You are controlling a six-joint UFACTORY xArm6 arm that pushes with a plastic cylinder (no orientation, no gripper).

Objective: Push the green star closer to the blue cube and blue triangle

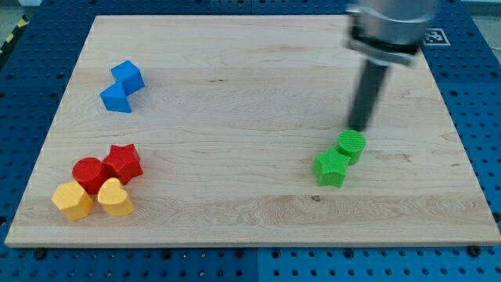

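Note:
The green star [332, 168] lies at the lower right of the wooden board, touching a green round block [351, 145] just above and to its right. The blue cube [127, 75] and the blue triangle [117, 98] sit together at the upper left, touching each other. My tip [359, 128] is at the end of the dark rod, right above the green round block and up and to the right of the green star, close to the round block's top edge.
A red star [123, 162], a red round block [89, 174], a yellow hexagon-like block [72, 200] and a yellow heart [115, 197] are clustered at the lower left. The wooden board [250, 94] lies on a blue perforated table.

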